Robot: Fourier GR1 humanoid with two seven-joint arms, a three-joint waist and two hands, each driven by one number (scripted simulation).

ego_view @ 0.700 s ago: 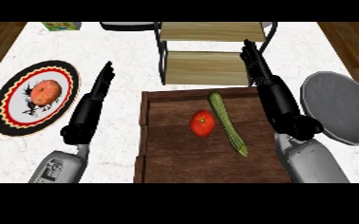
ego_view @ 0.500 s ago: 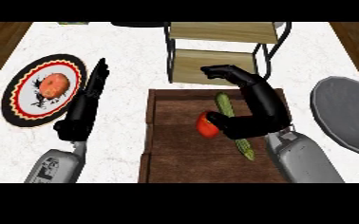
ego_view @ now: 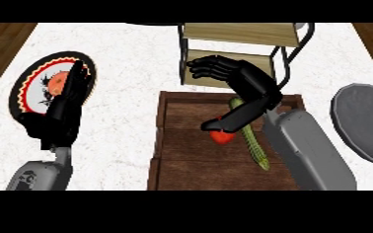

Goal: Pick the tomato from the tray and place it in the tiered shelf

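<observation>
White speckled stone makes up the tabletop (ego_view: pixel 131 69), with a strip of wooden floor showing at its 10 and 2 o'clock corners. As I judge it, the task has barely started: the tomato (ego_view: pixel 222 136) lies in the wooden tray (ego_view: pixel 191 170), near the middle of the tray's floor, and nothing has reached the tiered shelf (ego_view: pixel 241 34) at 12 o'clock, whose two pale wooden boards carry nothing that can be seen.

Over the tray hangs the right hand (ego_view: pixel 241 81). Its fingers (ego_view: pixel 200 69) are half curled and close on nothing, reaching in front of the shelf's lower board toward 10 o'clock from the palm, while the thumb (ego_view: pixel 226 121) stretches down toward 8 o'clock and ends at the tomato's upper edge, covering part of it. Whether the thumb touches the fruit I cannot tell. The grasp, the lift and the placing are all still to do.

Besides the tomato, the tray holds a long green cucumber (ego_view: pixel 253 145), lying just beside the tomato on its 3 o'clock side and running from 12 toward 5 o'clock; a part below its upper end is hidden by the thumb.

At 9 o'clock a patterned plate (ego_view: pixel 33 86) with a red, black and yellow rim holds something orange-red, mostly hidden by the left hand (ego_view: pixel 69 94), which rests over it with fingers straight and together. A grey plate (ego_view: pixel 353 118) sits at 3 o'clock, cut off by the edge.
</observation>
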